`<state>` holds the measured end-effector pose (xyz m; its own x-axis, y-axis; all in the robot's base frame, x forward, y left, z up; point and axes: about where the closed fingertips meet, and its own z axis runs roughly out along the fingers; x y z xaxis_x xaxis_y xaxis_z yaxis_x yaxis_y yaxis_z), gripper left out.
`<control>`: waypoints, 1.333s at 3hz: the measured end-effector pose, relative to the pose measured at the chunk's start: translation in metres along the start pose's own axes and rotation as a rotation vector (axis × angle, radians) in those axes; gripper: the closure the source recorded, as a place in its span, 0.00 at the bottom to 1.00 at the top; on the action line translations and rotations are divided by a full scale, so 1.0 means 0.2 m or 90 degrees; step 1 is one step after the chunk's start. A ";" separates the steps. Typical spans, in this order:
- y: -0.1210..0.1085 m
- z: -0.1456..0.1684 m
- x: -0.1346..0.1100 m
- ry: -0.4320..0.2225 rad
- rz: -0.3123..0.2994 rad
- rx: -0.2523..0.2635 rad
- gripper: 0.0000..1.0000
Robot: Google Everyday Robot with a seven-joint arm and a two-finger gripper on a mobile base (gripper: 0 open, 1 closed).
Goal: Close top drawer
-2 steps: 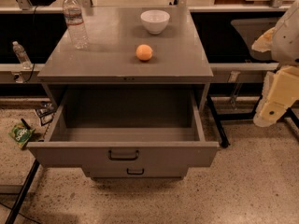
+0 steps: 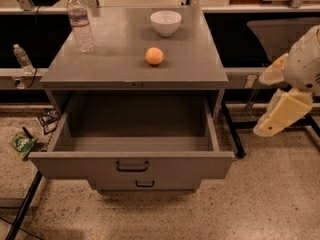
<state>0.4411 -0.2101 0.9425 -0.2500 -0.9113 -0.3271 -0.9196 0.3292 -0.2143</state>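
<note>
The top drawer [image 2: 75, 166] of the grey metal cabinet [image 2: 125, 64] is pulled far out toward me and its deep box is empty. Its front panel carries a dark rectangular pull handle [image 2: 132, 166]. My gripper [image 2: 265, 104] hangs in the air to the right of the drawer, level with its right side wall and clear of it. Its cream fingers [image 2: 282, 114] stand apart and hold nothing.
On the cabinet top stand a water bottle [image 2: 80, 24], a white bowl [image 2: 166, 22] and an orange [image 2: 154, 56]. A lower drawer [image 2: 145, 184] sticks out slightly under the top one. A green packet [image 2: 22, 145] lies on the floor at left. Black table legs [image 2: 232, 131] stand at right.
My gripper has shifted a little to the left, toward the drawer's right side. The drawer has not moved.
</note>
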 end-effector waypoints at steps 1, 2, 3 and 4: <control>0.14 0.27 -0.01 -0.096 0.012 -0.036 0.49; 0.33 0.65 -0.06 -0.173 -0.001 -0.075 0.73; 0.39 0.92 -0.10 -0.203 0.000 -0.082 0.96; 0.38 0.92 -0.10 -0.203 0.001 -0.071 1.00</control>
<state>0.4328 -0.1209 0.7634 -0.1597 -0.7818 -0.6028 -0.9515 0.2846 -0.1170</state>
